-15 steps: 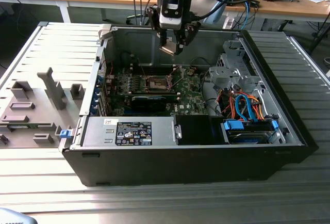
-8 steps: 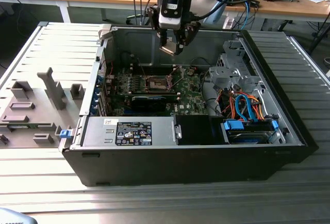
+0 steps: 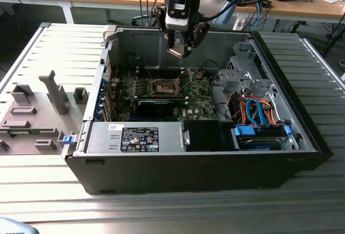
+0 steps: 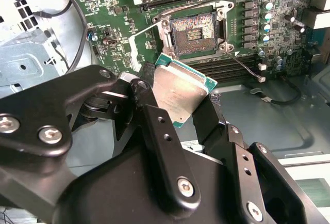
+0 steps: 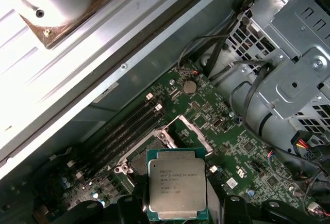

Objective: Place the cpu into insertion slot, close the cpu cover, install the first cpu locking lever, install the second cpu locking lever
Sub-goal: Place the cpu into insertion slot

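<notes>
Ribbed metal bench (image 3: 161, 212) carries, from the exterior view's left, grey moulded fixtures (image 3: 32, 118), then an open black computer case (image 3: 205, 169). Over its green board (image 4: 108, 7) the black hand (image 3: 182, 48) pinches the flat, silver-topped square cpu (image 4: 180, 92), tilted, above and clear of the brown-centred insertion slot (image 4: 195, 29).

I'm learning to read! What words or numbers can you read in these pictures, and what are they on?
cpu, metal top: lines of faint print, too small to read.
Black label on the silver metal box: white print, too small to read.
White sticker beside it: too blurred to read.
Green circuit board: tiny white markings, too small to read.
So nothing can be quoted.
</notes>
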{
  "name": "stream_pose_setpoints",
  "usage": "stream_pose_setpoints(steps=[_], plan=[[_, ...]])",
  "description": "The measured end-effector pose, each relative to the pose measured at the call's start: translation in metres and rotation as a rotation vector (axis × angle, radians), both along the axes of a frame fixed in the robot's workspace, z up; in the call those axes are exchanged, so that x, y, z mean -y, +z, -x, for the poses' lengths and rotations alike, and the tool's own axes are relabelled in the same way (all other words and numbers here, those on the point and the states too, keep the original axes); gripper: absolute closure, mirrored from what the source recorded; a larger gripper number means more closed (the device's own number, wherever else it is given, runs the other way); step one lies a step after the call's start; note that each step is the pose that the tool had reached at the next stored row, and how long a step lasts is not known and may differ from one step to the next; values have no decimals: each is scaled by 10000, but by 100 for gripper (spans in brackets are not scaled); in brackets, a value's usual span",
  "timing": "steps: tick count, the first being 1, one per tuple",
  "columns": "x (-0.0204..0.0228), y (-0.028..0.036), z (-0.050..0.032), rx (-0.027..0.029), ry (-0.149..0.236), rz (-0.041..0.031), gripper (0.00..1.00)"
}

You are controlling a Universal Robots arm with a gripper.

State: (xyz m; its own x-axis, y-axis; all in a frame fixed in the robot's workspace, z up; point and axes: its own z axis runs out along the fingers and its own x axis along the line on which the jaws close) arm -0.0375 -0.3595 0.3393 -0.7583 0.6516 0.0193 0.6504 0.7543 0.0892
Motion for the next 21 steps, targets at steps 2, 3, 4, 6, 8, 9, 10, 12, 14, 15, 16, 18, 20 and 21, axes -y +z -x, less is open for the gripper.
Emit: stream_pose_setpoints(steps=[2, 3, 4, 6, 8, 9, 10, 12, 14, 15, 16, 18, 20, 21], plan=[[0, 0, 0, 0, -32, 0, 45], [0, 0, 0, 0, -49, 0, 45], [0, 0, 0, 1, -71, 0, 45], [0, 0, 0, 0, -148, 0, 45], [0, 0, 0, 0, -181, -1, 45], [0, 0, 0, 0, -203, 0, 45], [0, 0, 0, 0, -218, -1, 45], [0, 0, 0, 0, -251, 0, 45], [1, 0, 0, 0, -286, 0, 45], [1, 0, 0, 0, -302, 0, 45], [1, 0, 0, 0, -317, 0, 45], [1, 0, 0, 0, -372, 0, 45], [1, 0, 0, 0, -418, 0, 45], [1, 0, 0, 0, -444, 0, 45]])
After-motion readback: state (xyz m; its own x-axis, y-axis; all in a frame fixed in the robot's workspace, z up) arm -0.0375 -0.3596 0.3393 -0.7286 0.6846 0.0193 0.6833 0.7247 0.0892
